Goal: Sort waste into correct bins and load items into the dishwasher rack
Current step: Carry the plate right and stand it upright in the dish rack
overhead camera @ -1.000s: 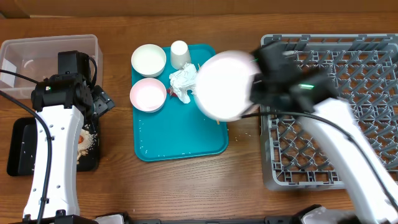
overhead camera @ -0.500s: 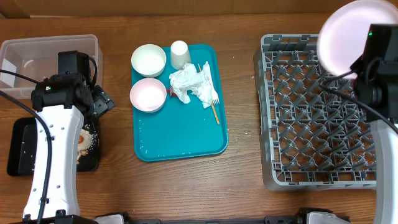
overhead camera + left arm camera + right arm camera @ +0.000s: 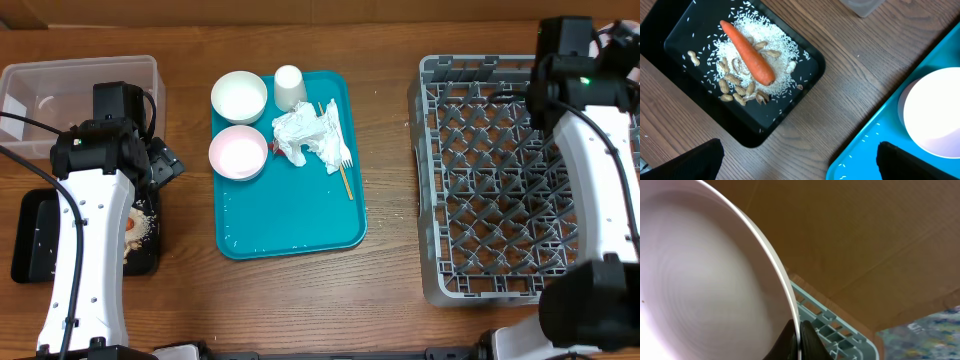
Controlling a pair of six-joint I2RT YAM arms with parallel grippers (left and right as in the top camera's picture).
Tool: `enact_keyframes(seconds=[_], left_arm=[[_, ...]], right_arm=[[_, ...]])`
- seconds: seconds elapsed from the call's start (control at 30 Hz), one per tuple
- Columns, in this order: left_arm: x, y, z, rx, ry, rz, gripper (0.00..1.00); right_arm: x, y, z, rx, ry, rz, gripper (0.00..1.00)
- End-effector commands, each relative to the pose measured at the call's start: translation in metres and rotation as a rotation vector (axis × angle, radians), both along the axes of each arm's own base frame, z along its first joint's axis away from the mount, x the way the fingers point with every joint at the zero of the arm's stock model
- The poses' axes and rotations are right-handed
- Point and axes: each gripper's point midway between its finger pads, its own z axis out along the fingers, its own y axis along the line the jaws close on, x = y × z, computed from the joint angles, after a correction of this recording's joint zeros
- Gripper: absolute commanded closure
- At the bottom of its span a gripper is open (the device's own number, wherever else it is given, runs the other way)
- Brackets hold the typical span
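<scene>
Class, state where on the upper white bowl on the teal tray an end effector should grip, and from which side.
Probably the rim of the bowl, on its left edge, from straight above: it sits upright, mouth open, so one finger drops inside, one outside. The cup crowds its right; the pink bowl sits close in front.

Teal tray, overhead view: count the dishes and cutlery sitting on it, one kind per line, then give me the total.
Bowls: 2
Cup: 1
Fork: 1
Total: 4
</scene>
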Motion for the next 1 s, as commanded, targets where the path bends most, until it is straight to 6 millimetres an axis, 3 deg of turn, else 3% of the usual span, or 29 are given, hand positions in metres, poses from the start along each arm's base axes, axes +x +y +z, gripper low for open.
enact_keyframes(seconds=[0.0,0.23,0.3,0.4,0.97], left_arm=[[0.002,0.001,0.005,0.004,-0.012,-0.009,0.0],[0.002,0.001,0.005,0.004,-0.012,-0.009,0.0],[0.002,0.001,0.005,0.004,-0.012,-0.009,0.0],[0.002,0.001,0.005,0.004,-0.012,-0.009,0.0],[0.002,0.001,0.005,0.004,-0.012,-0.009,0.0]], right_arm=[[0.004,-0.007,0.0,-0.073,0.032,-0.045,0.96],[0.025,-0.008,-0.016,-0.081,0.115,0.005,0.96],[0.046,0.0,-0.026,-0.017,0.179,0.143,0.96],[0.059,0.006,-0.033,0.023,0.212,0.235,0.96],[0.08,0.002,-0.032,0.003,0.335,0.406,0.96]])
